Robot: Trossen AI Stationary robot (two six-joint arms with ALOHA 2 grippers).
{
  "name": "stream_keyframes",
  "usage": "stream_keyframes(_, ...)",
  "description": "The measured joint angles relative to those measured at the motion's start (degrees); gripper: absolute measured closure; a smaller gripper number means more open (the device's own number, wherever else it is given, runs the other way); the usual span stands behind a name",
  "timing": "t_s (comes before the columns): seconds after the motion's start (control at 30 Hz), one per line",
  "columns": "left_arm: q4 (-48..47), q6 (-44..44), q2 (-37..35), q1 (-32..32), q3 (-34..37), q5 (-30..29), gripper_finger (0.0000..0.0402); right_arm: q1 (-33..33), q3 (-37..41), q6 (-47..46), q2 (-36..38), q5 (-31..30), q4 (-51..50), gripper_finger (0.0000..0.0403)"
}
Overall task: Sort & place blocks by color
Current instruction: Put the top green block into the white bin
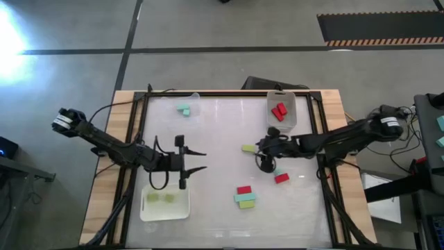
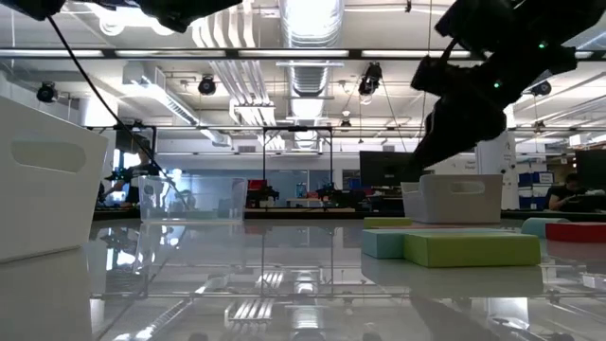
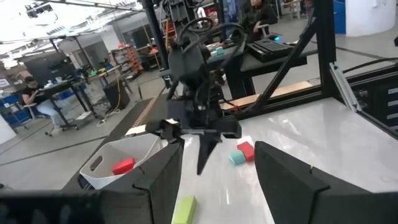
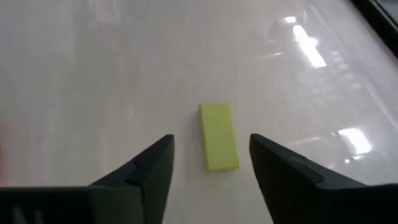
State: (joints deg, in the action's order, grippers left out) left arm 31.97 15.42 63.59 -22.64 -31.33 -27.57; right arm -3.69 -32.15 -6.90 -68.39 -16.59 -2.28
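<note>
A yellow-green block (image 4: 219, 144) lies flat on the table, just ahead of my open right gripper (image 4: 211, 139) and in line with the gap between its fingers. In the high view this gripper (image 1: 263, 151) hovers beside the same block (image 1: 248, 148). Nearby lie a red block (image 1: 282, 178), a small teal block (image 1: 277, 171), and a red block (image 1: 243, 189) against a teal and yellow-green pair (image 1: 244, 199). My left gripper (image 1: 201, 160) waits open over the table's left half, fingers pointing right.
A white tray (image 1: 291, 104) at the far edge holds red blocks (image 1: 279, 111). A clear tray (image 1: 196, 97) holds two teal blocks (image 1: 184, 109). A white tray (image 1: 143, 208) near the left arm holds yellow-green blocks (image 1: 162, 198). A dark frame (image 1: 136, 132) borders the table.
</note>
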Motion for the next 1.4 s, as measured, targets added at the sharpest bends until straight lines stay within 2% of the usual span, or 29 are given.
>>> stream_keyframes(0.2, 0.04, 0.01, 0.59, 0.21, 0.04, 0.00, 0.0217, 2.34, -2.94, 1.80, -7.36, 0.29, -0.16, 0.0161)
stream_keyframes(0.4, 0.11, 0.00, 1.29, 0.28, 0.09, 0.00, 0.0217, 5.91, -3.19, 1.97, -12.47, 5.11, 1.65, 0.0157)
stream_keyframes(0.7, 0.19, -0.02, 1.53, 0.56, 0.09, 0.02, 0.0217, 7.85, -3.16, 2.31, -17.43, 6.83, 5.25, 0.0194)
stream_keyframes(0.93, 0.96, -0.06, 2.34, 0.58, 0.09, 0.02, 0.0217, 7.82, -3.22, 2.39, -18.94, 6.99, 6.66, 0.0283)
stream_keyframes(1.17, 6.03, -0.03, 5.18, 0.58, 0.09, 0.04, 0.0216, 7.58, -3.04, 3.14, -17.40, 6.66, 7.17, 0.0287)
stream_keyframes(1.4, 9.25, -1.94, 7.74, 0.83, 0.09, 0.09, 0.0216, 4.88, -2.98, 5.09, -12.41, 6.65, 14.22, 0.0287)
